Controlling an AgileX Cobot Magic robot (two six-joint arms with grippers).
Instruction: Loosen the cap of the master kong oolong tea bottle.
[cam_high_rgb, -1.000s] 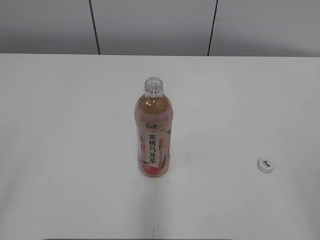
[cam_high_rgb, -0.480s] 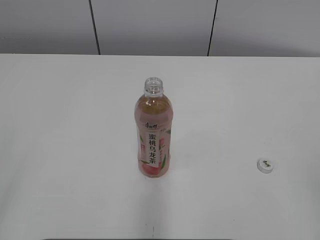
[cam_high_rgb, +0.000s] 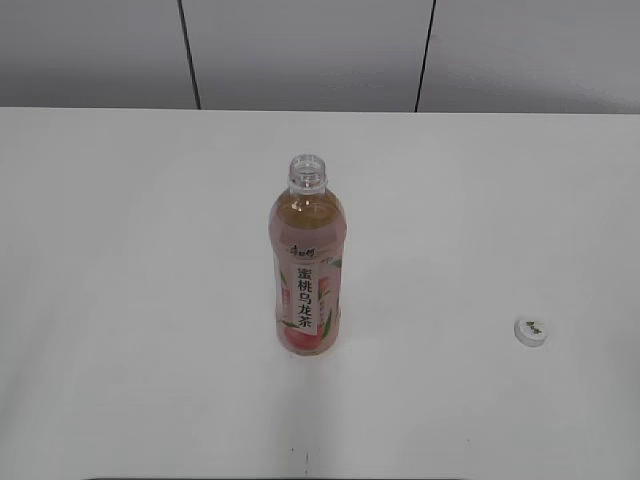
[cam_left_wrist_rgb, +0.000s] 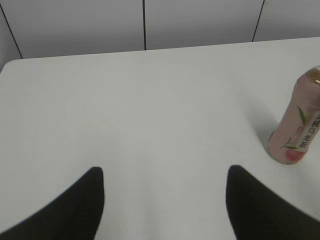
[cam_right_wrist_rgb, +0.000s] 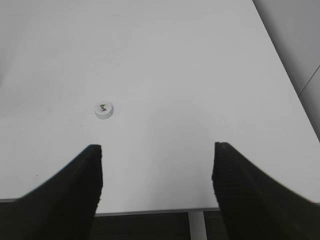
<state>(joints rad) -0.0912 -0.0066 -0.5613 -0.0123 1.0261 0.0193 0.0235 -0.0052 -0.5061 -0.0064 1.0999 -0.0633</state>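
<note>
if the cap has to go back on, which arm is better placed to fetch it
Right, probably. The cap lies on the table just ahead of the open right gripper, right of the bottle. The left gripper sees only the bottle, off to its right.

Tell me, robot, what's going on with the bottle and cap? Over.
Left gripper open, empty. Right gripper open, empty. Bottle upright, neck bare; cap off, lying on the table to its right. Nothing in the way.
</note>
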